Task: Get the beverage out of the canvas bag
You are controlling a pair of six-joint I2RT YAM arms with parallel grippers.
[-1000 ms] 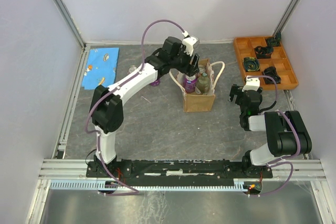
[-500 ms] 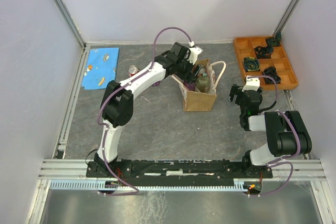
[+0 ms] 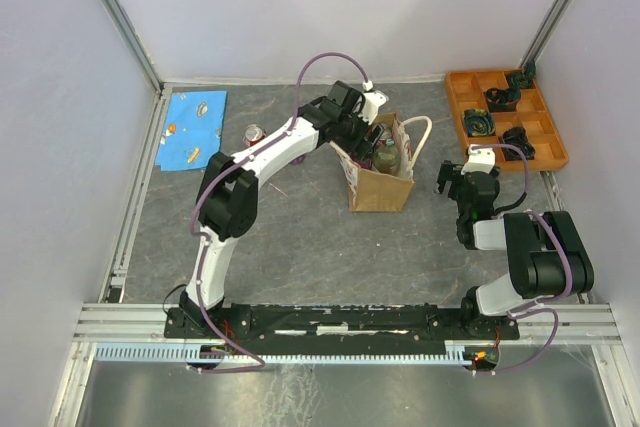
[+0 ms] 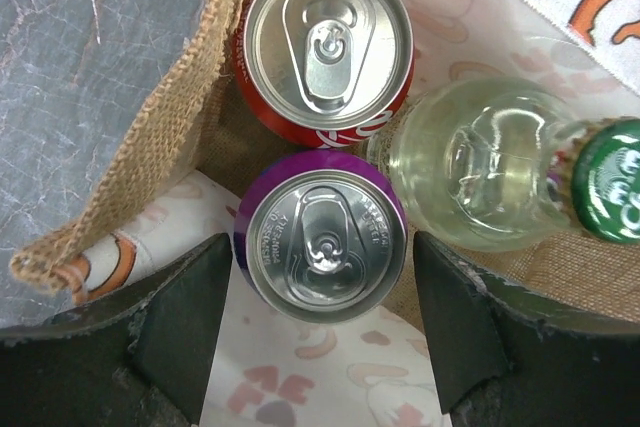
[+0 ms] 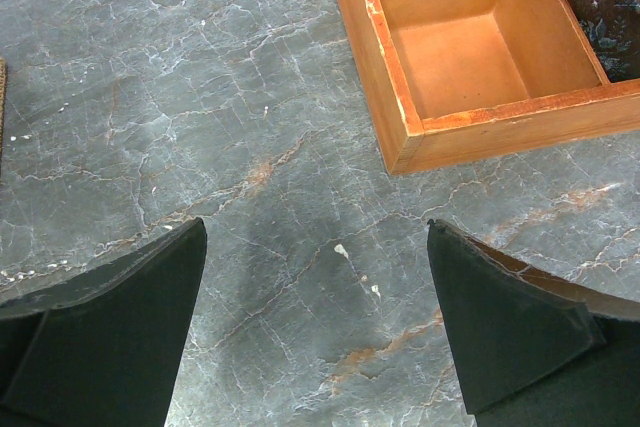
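Far left on the grey marbled worktop (image 3: 300, 237) there's a flat blue patterned cloth (image 3: 195, 130), and just right of it a small silver-topped can (image 3: 254, 133) standing on its own. Next along is the tan-brown canvas bag with cream looped handles (image 3: 380, 187), upright and open at the top, mid-worktop toward the back. My left hand (image 4: 321, 245) is down at its mouth, fingers apart, one each side of the purple aluminium can (image 4: 322, 217). They're super close to it, and I can't tell if they actually touch. That can sits upright inside the bag, right up against a red aluminium can (image 4: 325, 47), with a clear glass bottle with a green cap (image 4: 480, 162) just beside both. My right hand (image 5: 315, 237) is off to the right, fingers wide apart over bare worktop, holding nothing. Just past it is the corner of the orange wooden compartment tray (image 5: 470, 57).
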